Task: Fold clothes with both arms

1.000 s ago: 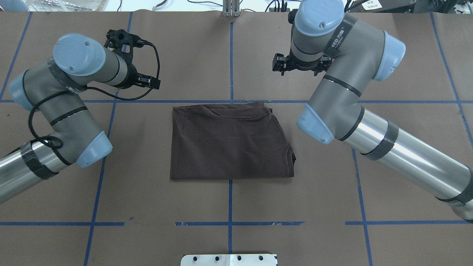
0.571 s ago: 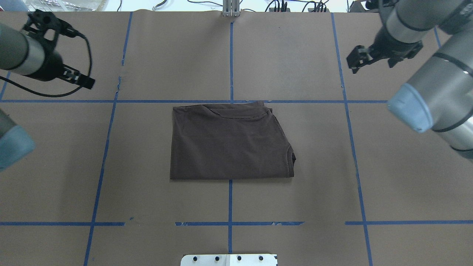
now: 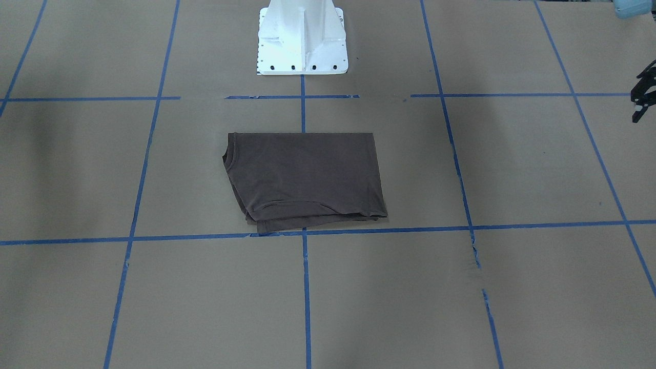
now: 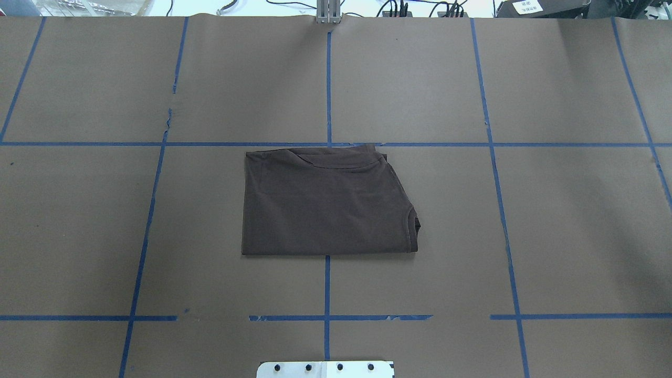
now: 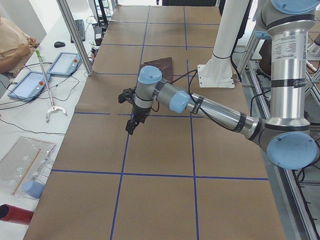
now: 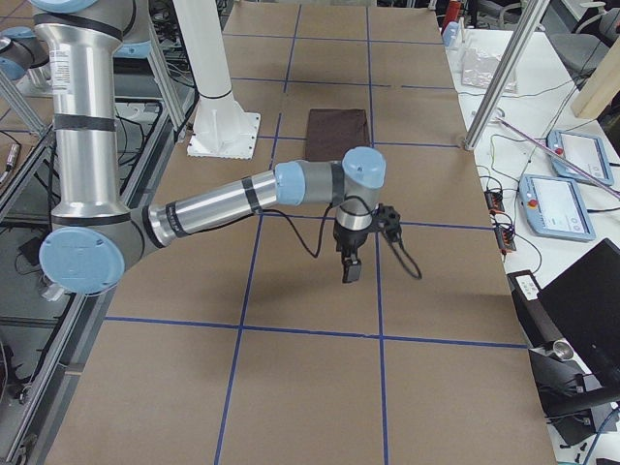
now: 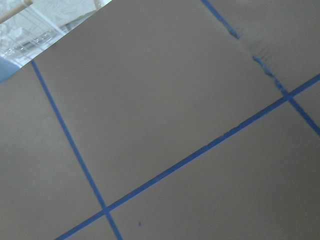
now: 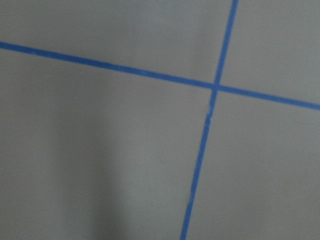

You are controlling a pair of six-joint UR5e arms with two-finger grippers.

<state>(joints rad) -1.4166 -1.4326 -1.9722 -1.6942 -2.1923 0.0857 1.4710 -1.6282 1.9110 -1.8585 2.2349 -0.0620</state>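
Checked in on the rig remotely and the dark brown T-shirt [image 4: 325, 202] was lying folded into a rough rectangle on the surface [image 4: 577, 236], straight out in front of the white pedestal base [image 3: 302, 36] and a little way off from it. The side nearest the base was a clean straight edge. The side farthest from the base was messier, with a couple of layers poking out and just touching one of the blue tape lines [image 4: 327, 79]. A curved seam showed at the corner near the base, on the robot's right.

Neither arm was anywhere near the shirt. The left arm [image 5: 215, 110] was stretched out well off to the left of the base, its claw [image 5: 130, 129] pointing down above the bare brown paper and holding nothing. I only caught a sliver of it at the edge of the front view, but the left camera showed it was open. The right arm [image 6: 223, 203] was the same story, out to the right of the base. Its claw [image 6: 349, 271] hung empty over the paper, and I only saw it from the side camera, so I couldn't tell if that one was open or closed
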